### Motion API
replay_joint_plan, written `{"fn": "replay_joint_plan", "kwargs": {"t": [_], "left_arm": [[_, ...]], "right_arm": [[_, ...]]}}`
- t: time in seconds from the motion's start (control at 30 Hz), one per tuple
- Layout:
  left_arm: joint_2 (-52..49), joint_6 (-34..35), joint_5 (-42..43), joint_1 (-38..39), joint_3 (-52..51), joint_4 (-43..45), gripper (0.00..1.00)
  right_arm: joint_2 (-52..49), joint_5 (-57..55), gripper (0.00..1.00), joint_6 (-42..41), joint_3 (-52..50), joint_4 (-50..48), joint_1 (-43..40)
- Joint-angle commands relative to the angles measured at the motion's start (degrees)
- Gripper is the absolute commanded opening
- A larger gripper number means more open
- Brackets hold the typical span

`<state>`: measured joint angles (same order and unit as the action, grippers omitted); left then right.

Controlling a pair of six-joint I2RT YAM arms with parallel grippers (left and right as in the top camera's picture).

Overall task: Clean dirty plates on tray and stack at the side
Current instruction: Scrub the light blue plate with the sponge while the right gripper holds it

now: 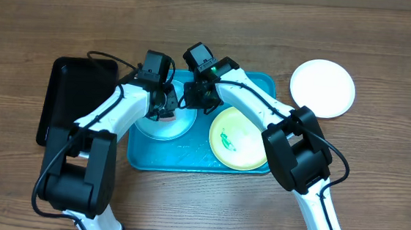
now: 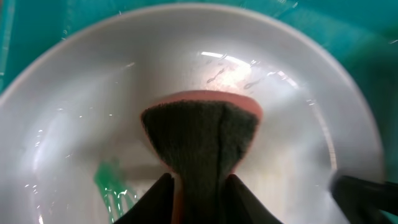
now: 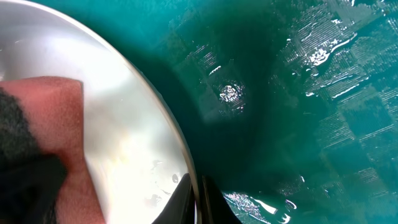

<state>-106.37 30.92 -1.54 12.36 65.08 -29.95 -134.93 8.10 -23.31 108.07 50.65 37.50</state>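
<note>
While the left claw (image 2: pixel 199 184) grips a pink-and-green sponge (image 2: pixel 199 130) on the light cyan plate (image 2: pixel 74 106), the right claw (image 3: pixel 196 200) pinches that plate's rim inside the turquoise tray (image 3: pixel 298 112).

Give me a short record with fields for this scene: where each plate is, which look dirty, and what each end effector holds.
tray: turquoise, holds two plates
light cyan plate: left on tray, green smear inside
yellow-green plate: right on tray, green mark inside
white plate: on table, off the tray, looks clean
left end effector: shut on sponge, sponge on light cyan plate
right end effector: shut on light cyan plate rim
black tray: on table, left of turquoise tray
</note>
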Motion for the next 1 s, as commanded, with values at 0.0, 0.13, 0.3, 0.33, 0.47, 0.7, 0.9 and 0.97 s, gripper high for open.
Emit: {"fn": "replay_joint_plan", "kwargs": {"t": [0.0, 0.13, 0.3, 0.33, 0.47, 0.7, 0.9, 0.97], "left_arm": [[-2.10, -4.02, 0.46, -0.15, -0.20, 0.13, 0.22], [-1.97, -5.68, 0.04, -0.46, 0.66, 0.15, 0.11], [-1.84, -5.62, 0.17, -0.44, 2.71, -2.47, 0.04], [-1.84, -5.62, 0.66, -0.44, 3.04, -2.97, 0.04], [-1.88, -3.69, 7.32, -0.44, 3.17, -3.89, 0.04], [-2.01, 0.39, 5.44, 0.66, 1.95, -4.13, 0.04], [-2.01, -0.22, -8.02, 0.61, -2.45, -3.74, 0.04], [-2.01, -1.75, -13.35, 0.42, -3.02, -4.50, 0.04]], "right_arm": [[-1.46, -2.10, 0.04, -0.70, -2.10, 0.83, 0.37], [-1.46, -2.36, 0.04, -0.70, -2.10, 0.81, 0.37], [-1.46, -4.20, 0.04, -0.72, -2.10, 0.85, 0.37], [-1.46, -4.20, 0.04, -0.72, -2.10, 0.85, 0.37], [-1.46, -4.20, 0.04, -0.72, -2.10, 0.72, 0.37], [-1.46, -4.20, 0.04, -0.72, -2.10, 0.57, 0.37], [-1.46, -4.20, 0.04, -0.72, -2.10, 0.81, 0.37], [-1.46, -4.20, 0.04, -0.70, -2.10, 0.81, 0.37]]}}
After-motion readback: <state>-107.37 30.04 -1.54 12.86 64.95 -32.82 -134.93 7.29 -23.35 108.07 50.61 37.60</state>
